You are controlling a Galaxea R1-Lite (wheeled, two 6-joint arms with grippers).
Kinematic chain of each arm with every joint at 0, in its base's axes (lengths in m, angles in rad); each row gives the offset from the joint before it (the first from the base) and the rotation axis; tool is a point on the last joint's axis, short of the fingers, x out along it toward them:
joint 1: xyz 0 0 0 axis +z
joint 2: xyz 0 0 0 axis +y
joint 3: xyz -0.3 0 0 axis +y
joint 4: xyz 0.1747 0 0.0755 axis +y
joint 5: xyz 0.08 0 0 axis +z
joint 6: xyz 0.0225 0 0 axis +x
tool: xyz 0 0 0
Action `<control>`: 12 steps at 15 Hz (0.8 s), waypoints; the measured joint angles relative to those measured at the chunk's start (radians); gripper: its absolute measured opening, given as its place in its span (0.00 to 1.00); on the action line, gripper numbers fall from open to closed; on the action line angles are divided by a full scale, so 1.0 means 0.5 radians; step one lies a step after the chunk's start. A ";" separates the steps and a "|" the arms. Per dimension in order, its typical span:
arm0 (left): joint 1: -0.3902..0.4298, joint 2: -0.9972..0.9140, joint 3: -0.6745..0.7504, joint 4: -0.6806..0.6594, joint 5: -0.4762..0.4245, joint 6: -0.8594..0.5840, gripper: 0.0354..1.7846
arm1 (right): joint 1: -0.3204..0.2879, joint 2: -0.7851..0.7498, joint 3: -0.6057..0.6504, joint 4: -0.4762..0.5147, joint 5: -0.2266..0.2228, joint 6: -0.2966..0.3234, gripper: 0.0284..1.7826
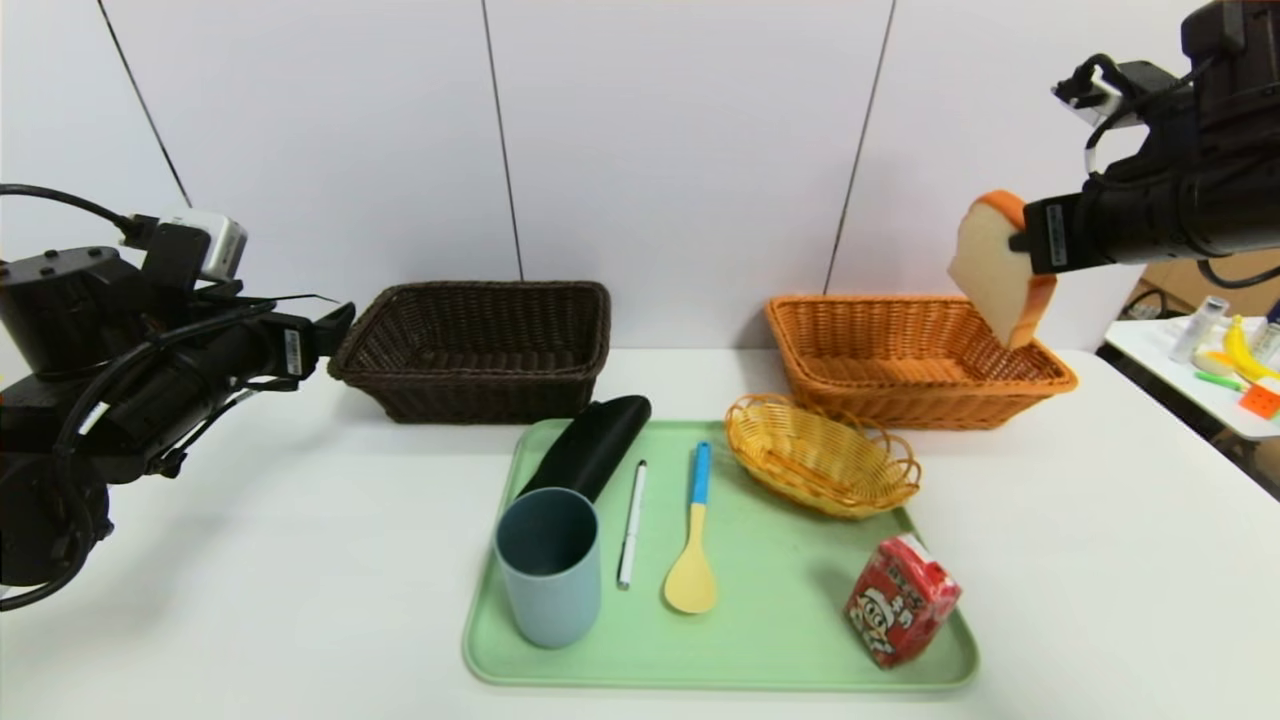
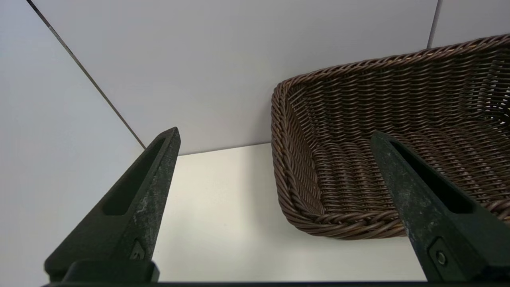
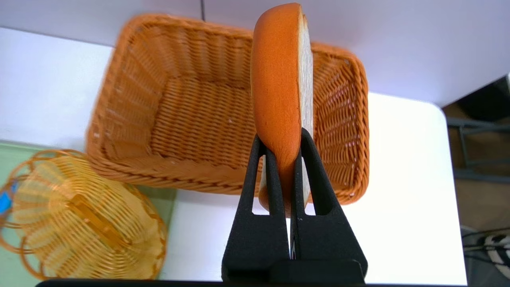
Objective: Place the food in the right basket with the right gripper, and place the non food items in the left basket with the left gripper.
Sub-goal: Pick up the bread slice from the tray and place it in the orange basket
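Note:
My right gripper is shut on the slice of bread and holds it in the air above the right end of the orange-tan basket. The wrist view shows the bread pinched between the jaws over that basket. My left gripper is open and empty, level with the left end of the dark brown basket, which also shows in its wrist view. On the green tray lie the red drink carton, grey-blue cup, black case, white pen and yellow spoon.
A small oval yellow wicker basket sits on the tray's far right corner, just in front of the orange-tan basket. A side table with small items stands at the far right. The wall is close behind both baskets.

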 joint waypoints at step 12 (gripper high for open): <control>0.000 0.009 0.067 0.000 0.039 -0.017 0.94 | -0.118 0.297 0.194 -0.531 0.115 0.094 0.04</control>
